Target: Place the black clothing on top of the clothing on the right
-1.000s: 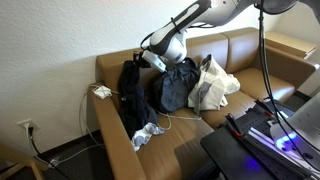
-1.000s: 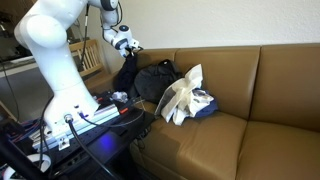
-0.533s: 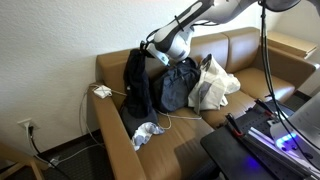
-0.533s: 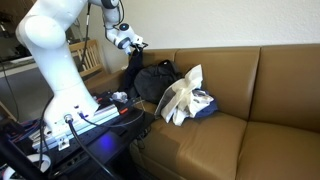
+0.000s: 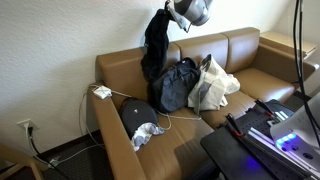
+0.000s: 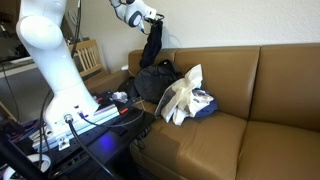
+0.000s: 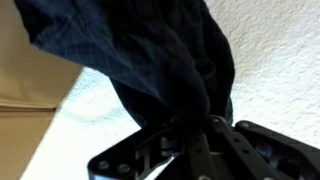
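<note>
Wrist view: black clothing [image 7: 150, 60] sat pinched btwn fingers [image 7: 215, 135], spilled toward 12 o'clock; hoisted higher vs 0.5 s earlier.

no text or label is readable in any view.

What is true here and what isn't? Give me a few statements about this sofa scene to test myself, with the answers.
1. The black clothing hangs in the air from the robot's fingers. True.
2. The sofa is grey. False: it is brown.
3. The white clothing lies on the floor. False: it rests on the sofa seat.
4. A dark pile sits beside the white clothing. True.
</note>
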